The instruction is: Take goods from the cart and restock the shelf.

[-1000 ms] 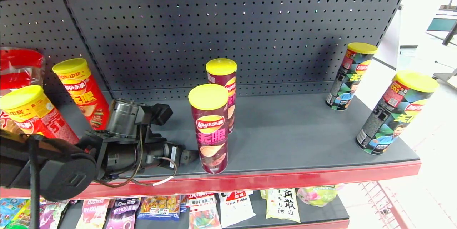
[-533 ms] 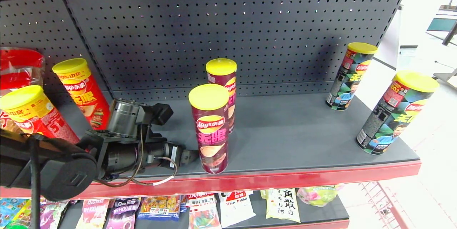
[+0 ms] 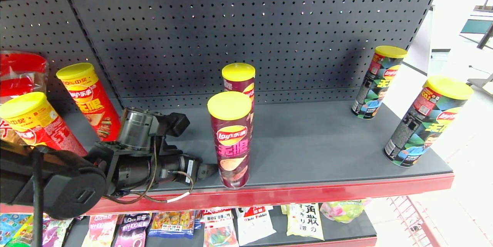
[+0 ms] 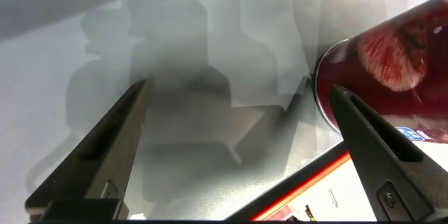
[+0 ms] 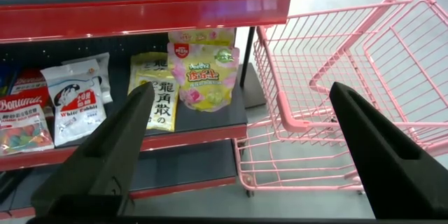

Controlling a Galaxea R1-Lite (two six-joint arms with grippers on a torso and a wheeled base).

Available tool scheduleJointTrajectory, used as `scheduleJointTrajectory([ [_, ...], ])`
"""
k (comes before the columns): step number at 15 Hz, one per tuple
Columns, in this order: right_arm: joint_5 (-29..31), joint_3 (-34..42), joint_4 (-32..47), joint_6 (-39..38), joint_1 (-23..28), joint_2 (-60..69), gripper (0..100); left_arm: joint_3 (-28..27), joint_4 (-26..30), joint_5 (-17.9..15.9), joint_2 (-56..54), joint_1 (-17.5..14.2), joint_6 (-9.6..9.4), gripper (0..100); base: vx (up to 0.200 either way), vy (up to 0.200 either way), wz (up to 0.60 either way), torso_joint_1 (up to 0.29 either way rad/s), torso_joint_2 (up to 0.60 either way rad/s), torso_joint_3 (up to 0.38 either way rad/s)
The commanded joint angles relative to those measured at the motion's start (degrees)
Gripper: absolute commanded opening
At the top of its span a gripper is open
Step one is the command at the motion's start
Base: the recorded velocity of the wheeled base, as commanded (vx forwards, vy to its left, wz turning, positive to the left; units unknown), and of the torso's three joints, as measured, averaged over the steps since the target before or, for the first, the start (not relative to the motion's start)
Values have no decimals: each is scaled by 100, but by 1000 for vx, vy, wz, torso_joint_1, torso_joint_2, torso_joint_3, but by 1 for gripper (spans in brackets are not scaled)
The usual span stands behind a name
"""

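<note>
Pincer on the left (image 4: 238,87): spread wide, nothing between the fingers, low over the shelf (image 3: 327,150) right by its red front lip. Just off one fingertip, touching or barely apart, too close to call: the base of the front purple can (image 3: 233,143). Pincer on the right (image 5: 238,91): also wide open and empty, out over the pink cart (image 5: 292,122) and the lower shelf (image 5: 210,134).

Big to small now. Dark shelf board under a pegboard back (image 3: 231,27). Wire cart off to the right, down at floor level, no goods visible in the part on show. On the board, three pairs of yellow-lidded cans: two red cans (image 3: 90,96) at the left end, two dark patterned cans (image 3: 427,120) at the right end, and in the middle the front purple can, upright on its base, very near the lip, with the rear purple can (image 3: 238,77) directly behind it by the pegboard. Smallest of all, snack bags (image 3: 254,224) lined up on the lower shelf.

Looks like a placement at its very end: can down, grip let go. To finish well: keep the fingers spread and back the left arm straight out along the shelf front, no sideways sweep, no lift through the can's side. Mind that near fingertip, since a tall narrow can this close to the edge would probably tip forward from a light brush. Worth checking the can sits flat and steady before clearing off.
</note>
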State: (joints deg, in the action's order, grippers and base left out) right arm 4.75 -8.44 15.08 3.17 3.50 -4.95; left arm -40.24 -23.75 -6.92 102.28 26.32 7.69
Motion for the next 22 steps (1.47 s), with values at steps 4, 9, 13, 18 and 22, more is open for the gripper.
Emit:
scheduleJointTrajectory([
  [4,-18,0,-5,8,2,-15,100,306,-7,24,-200,-241,-22,100,0,0,0,0,0,0],
  [9,-1091,17,-75,175,-403,328,100,1256,116,-573,-2590,-1393,-629,100,0,0,0,0,0,0],
  [13,-730,26,-102,333,-332,495,100,1660,1364,-573,-5324,-2087,-611,100,0,0,0,0,0,0],
  [18,-361,228,-488,193,-332,495,100,1739,3658,-72,-8532,-2113,-629,100,0,0,0,0,0,0],
  [22,-423,510,-1069,448,-332,495,100,2345,4247,815,-9683,-2113,-681,100,0,0,0,0,0,0],
])
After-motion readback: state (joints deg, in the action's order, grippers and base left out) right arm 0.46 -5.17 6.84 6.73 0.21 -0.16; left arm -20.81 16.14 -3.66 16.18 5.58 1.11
